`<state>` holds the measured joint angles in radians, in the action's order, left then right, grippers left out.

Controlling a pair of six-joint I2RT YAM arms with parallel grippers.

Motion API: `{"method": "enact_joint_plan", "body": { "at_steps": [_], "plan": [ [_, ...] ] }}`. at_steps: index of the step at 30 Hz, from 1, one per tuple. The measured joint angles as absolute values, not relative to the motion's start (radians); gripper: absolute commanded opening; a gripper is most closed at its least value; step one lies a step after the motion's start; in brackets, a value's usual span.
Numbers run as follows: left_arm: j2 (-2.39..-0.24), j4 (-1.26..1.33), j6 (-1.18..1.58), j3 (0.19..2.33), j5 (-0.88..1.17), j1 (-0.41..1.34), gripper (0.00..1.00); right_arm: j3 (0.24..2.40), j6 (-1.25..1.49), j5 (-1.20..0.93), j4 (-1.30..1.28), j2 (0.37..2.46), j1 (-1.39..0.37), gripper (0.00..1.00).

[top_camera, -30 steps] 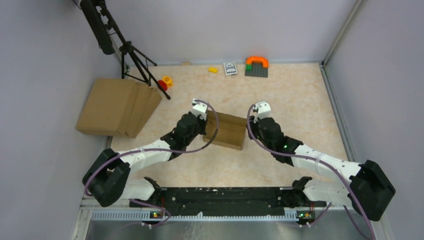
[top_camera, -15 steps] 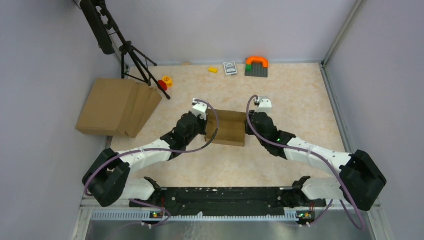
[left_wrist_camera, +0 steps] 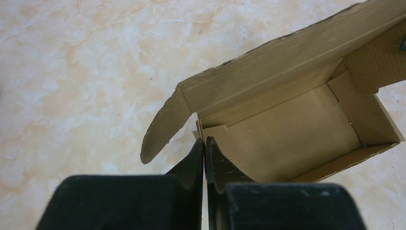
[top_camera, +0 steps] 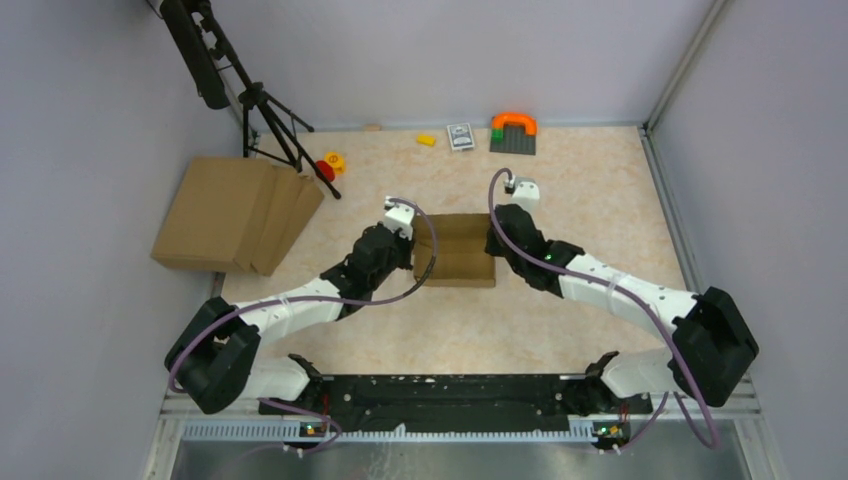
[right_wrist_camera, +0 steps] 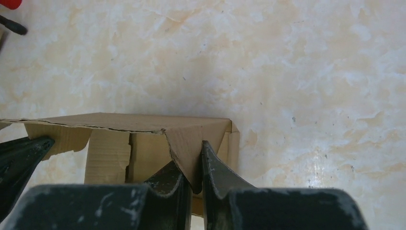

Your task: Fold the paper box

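Low in each wrist view: left hand [left_wrist_camera: 204,146] clamped shut on the left end wall of the paper box [top_camera: 462,252], right hand [right_wrist_camera: 193,167] nipping a flap at its right end. Sits open-topped at frame centre on the worktop [top_camera: 580,200].

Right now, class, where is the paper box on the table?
In the top view the paper box sits mid-table, between the left gripper at its left end and the right gripper pinching a flap at its right end.
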<state>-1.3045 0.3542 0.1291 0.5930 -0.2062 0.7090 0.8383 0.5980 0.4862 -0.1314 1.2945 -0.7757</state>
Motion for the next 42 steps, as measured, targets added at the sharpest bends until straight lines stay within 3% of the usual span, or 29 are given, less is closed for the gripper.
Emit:
{"method": "enact_joint_plan", "body": {
  "at_steps": [9, 23, 42],
  "plan": [
    [-1.304, 0.350, 0.129, 0.597, -0.199, 0.707, 0.00, 0.865, 0.638, 0.493, -0.204, 1.328, -0.774, 0.07],
    [-1.308, 0.344, 0.166, 0.603, -0.118, 0.710, 0.00, 0.607, 0.632, 0.447, -0.055, 1.186, -0.787, 0.14],
    [-1.393, 0.207, 0.376, 0.751, -0.052, 0.686, 0.00, 0.603, 0.591, 0.473, -0.032, 1.180, -0.821, 0.13]
  ]
}}
